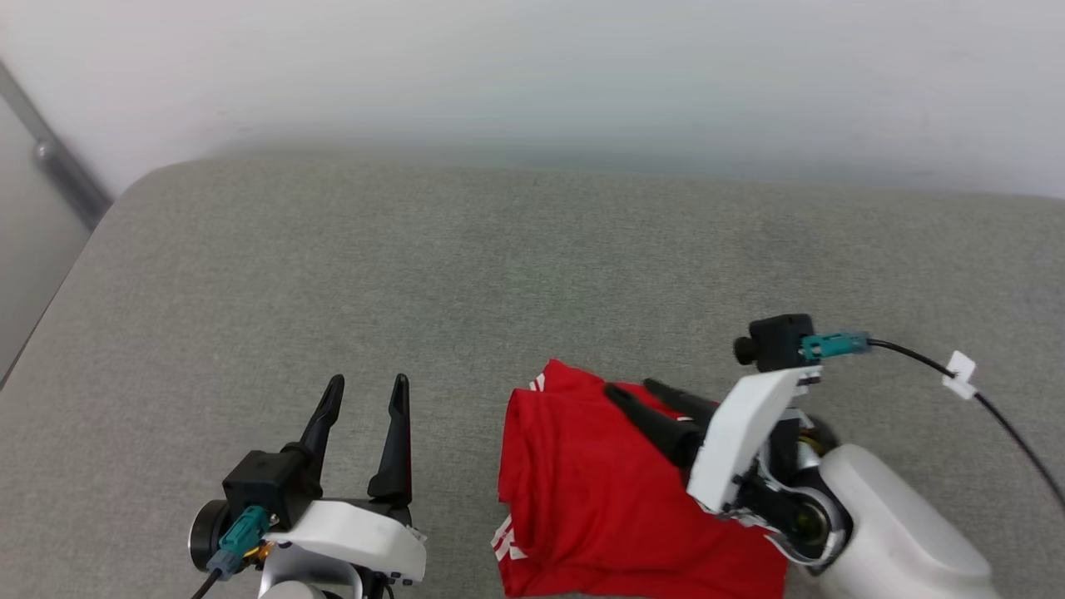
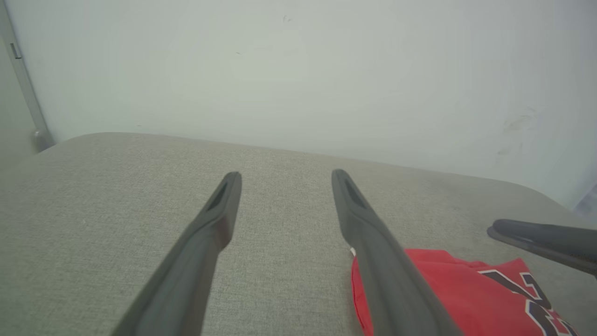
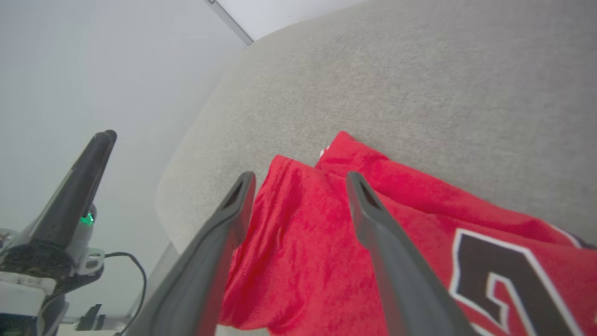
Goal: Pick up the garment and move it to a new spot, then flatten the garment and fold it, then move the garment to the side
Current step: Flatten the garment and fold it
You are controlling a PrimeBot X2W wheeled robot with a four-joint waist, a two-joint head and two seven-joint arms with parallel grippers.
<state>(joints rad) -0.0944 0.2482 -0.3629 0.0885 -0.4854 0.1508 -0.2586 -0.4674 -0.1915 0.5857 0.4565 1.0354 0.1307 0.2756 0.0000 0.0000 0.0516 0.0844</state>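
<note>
The right gripper (image 1: 630,388) has its two dark fingers (image 3: 401,261) spread apart with nothing between them. They hang just over the garment (image 1: 582,491), tips toward its far left corner; whether they touch the cloth cannot be told. The left gripper (image 1: 369,383) is likewise wide open and empty, its two fingers over bare fabric just left of the garment. The one garment, red and loosely folded, lies on the grey fabric surface (image 1: 499,249). A bit of striped trim (image 1: 503,541) shows at its near left edge, and part of a black, white-edged numeral (image 3: 489,261) shows on the side nearer the right arm. Beyond the garment the surface runs back to a pale wall (image 1: 532,66).
</note>
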